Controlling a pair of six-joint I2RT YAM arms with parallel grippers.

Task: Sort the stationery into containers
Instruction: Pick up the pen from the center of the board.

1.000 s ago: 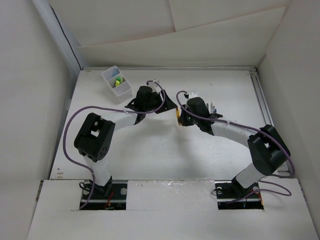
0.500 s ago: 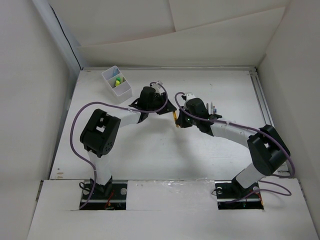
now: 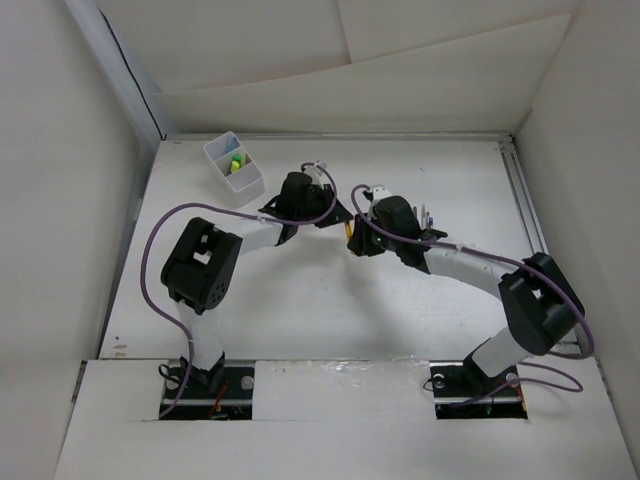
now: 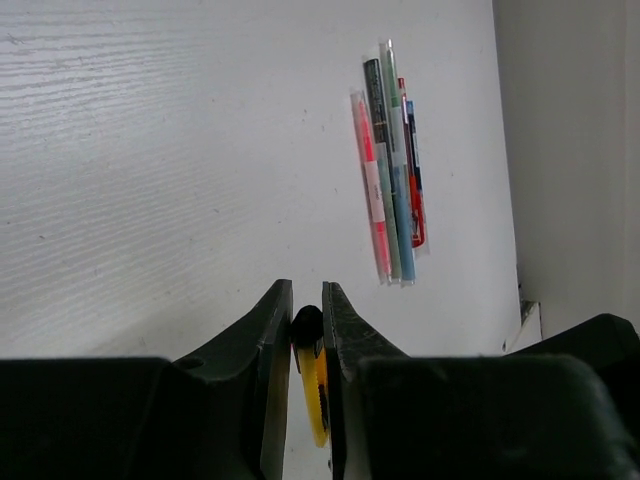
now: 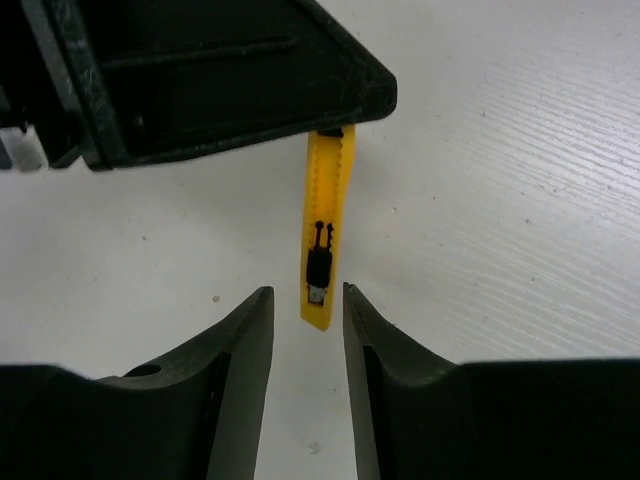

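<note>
The yellow snap-off cutter (image 5: 325, 230) is, I judge, light and stiff, with a smooth plastic shell that can slip. You should take it across its flat sides, below the black slider, and keep away from the blade end. It is a slim yellow bar with a toothed edge and a small black slider near its lower tip.

It hangs in the air above the desk (image 4: 150, 150), between the two arms. The left gripper (image 4: 307, 295) pinches its upper end, with the jaws pressed on it. The right gripper (image 5: 303, 298) has its jaws spread a little wider than the cutter. The lower tip lies between them, with a gap on each side.

The packed pens (image 4: 388, 170) lie close together on the desk. The white divided tray (image 3: 250, 186) stands near the far left corner.
</note>
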